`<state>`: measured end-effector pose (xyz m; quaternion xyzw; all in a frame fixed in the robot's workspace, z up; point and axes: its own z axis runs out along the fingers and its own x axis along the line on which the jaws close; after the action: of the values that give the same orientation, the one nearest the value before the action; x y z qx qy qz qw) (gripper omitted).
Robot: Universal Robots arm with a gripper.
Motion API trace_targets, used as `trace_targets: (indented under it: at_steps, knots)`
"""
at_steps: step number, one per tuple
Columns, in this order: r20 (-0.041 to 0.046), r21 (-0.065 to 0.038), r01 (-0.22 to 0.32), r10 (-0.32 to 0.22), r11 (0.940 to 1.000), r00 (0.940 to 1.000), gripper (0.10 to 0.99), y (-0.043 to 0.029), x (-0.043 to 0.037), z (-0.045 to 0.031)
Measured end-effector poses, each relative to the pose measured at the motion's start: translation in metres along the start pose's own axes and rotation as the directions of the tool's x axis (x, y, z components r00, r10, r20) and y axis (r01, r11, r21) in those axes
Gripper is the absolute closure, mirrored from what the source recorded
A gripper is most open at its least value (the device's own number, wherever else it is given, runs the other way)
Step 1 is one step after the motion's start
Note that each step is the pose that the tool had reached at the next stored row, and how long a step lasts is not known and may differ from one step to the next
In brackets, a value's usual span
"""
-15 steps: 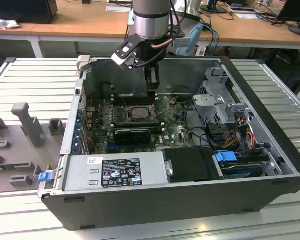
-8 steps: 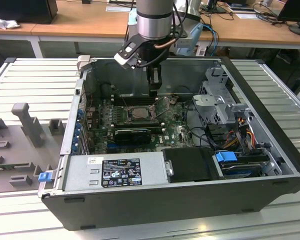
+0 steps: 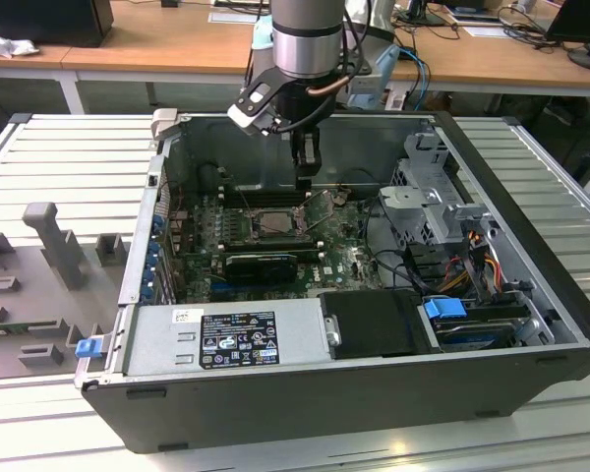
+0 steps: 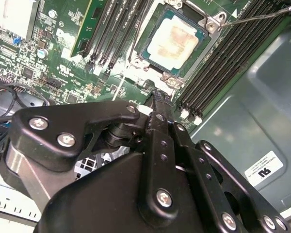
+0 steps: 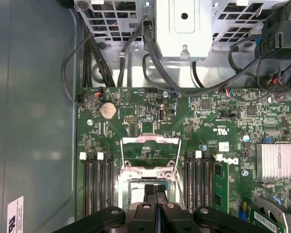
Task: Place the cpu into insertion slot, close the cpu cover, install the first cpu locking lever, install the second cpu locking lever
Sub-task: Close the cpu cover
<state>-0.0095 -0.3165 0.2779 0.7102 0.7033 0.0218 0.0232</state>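
Pale silvery-beige with a faint brownish stain in the middle, the cpu (image 4: 177,41) lies flat and face up in the insertion slot (image 4: 202,52). A narrow blue-green edge shows around its metal face inside the slot's silvery rim. In the first wrist view the cpu cover (image 5: 150,140), a thin silvery frame with green board visible through its cut-out, is swung open off the chip, on the socket's side toward the drive cage (image 5: 184,29). A thin wire lever (image 4: 262,14) runs outward from one corner of the socket. Long black memory slots (image 5: 98,182) flank the socket on both sides of the green motherboard (image 5: 145,111). The board sits on the floor of an open dark computer case (image 3: 354,398) lying on a ribbed grey metal table (image 3: 531,147). The case also holds a silver power supply (image 3: 226,339) along its near wall, a long black card (image 3: 261,264) just beside the socket, and bundled cables by the drive cage on the exterior view's right. The arm (image 3: 305,44) drops almost straight down from the top of the exterior view into the case. The black gripper (image 5: 155,190) points at the board above the socket, its fingers pressed together with nothing between them, and I cannot tell whether the tips touch any metal.
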Motion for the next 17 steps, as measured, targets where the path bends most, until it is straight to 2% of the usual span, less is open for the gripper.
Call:
trace_targets:
  at_steps: [2, 7, 17]
  knots:
    - [0.0001, 0.005, 0.000, 0.000, 1.0000, 1.0000, 0.980, 0.0014, 0.0000, -0.0024]
    - [-0.0041, 0.012, 0.000, 0.000, 0.9999, 1.0000, 0.980, 0.0053, -0.0007, -0.0023]
    - [-0.0044, 0.012, 0.000, 0.000, 0.9999, 1.0000, 0.980, 0.0100, -0.0007, -0.0020]
